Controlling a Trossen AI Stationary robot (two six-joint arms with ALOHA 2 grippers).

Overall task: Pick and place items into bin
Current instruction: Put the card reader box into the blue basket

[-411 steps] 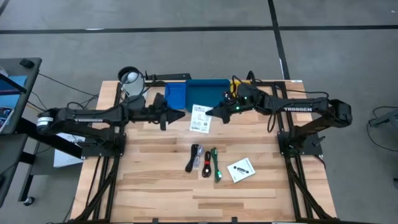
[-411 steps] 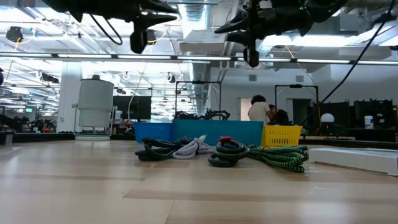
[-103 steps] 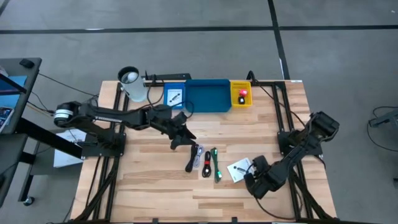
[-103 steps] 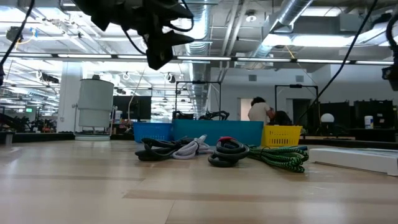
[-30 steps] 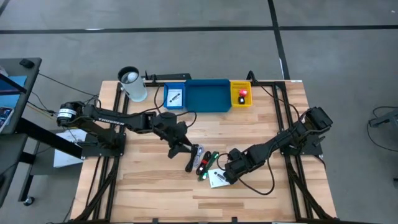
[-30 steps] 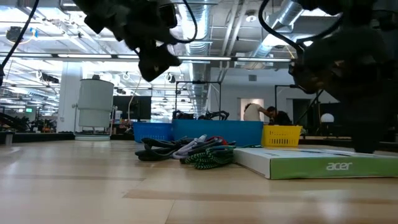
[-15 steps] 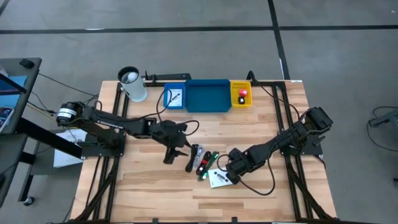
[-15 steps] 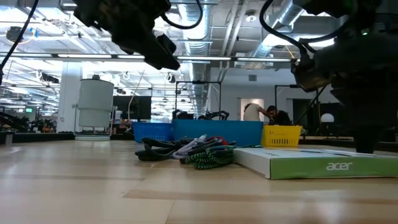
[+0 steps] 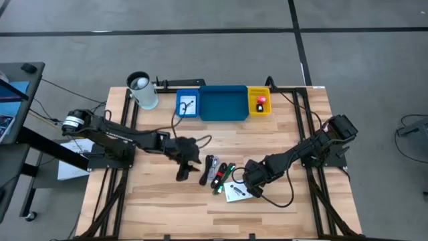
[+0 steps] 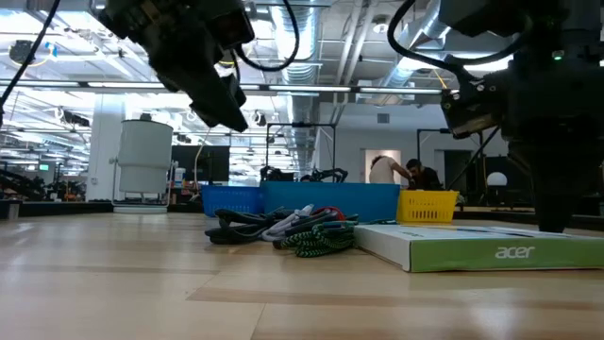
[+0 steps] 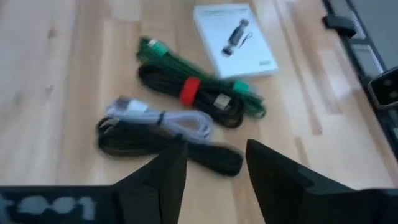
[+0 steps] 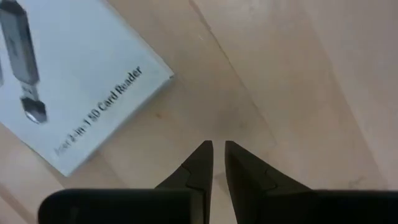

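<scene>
Cables are bunched mid-table beside a white packet; the left gripper is held open nearby, the right gripper closed, empty.

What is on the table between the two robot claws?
In the high view, the cables lie between the left claw and the right claw, with the white packet beside the right one.

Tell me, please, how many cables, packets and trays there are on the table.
Cables: 4 (black cable, white cable, red-banded black cable, green cable)
Packets: 2 (loose packet, second packet in small blue tray)
Trays: 3 (that one, wide blue tray, yellow tray)
Total: 9
</scene>
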